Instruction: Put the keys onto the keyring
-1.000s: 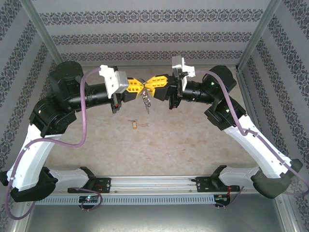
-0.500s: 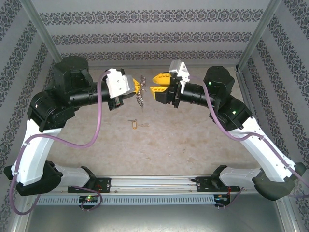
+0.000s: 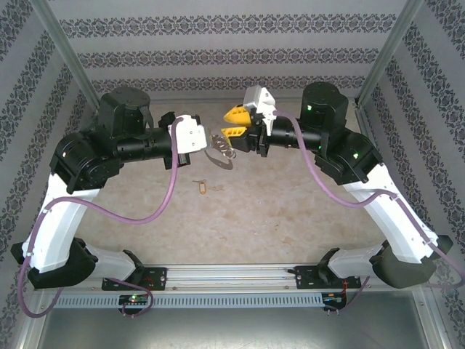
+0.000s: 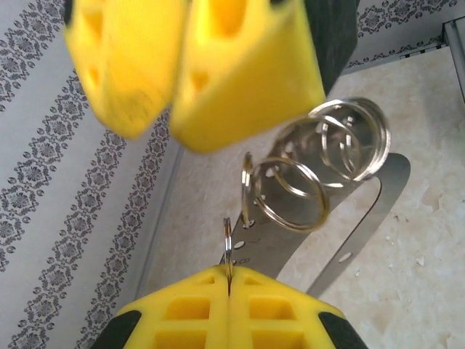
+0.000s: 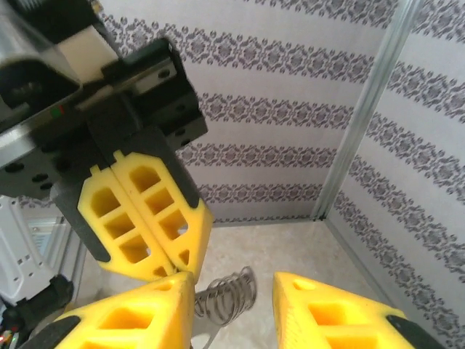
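While the left gripper (image 4: 228, 291) clamps tight on the keyring (image 4: 228, 246), right gripper (image 5: 232, 305) parted, empty — keys (image 3: 221, 147) a blurred tangle.

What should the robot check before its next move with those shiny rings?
1. The left gripper is shut on the thin ring: ok.
2. The right gripper is open, holding nothing: ok.
3. The bunch of rings is up off the table: ok.
4. The bunch sits between the right gripper's jaws: no.
5. The two grippers' fingers are not bumping: ok.
6. The yellow tag lies on the table, away from both grippers: ok.
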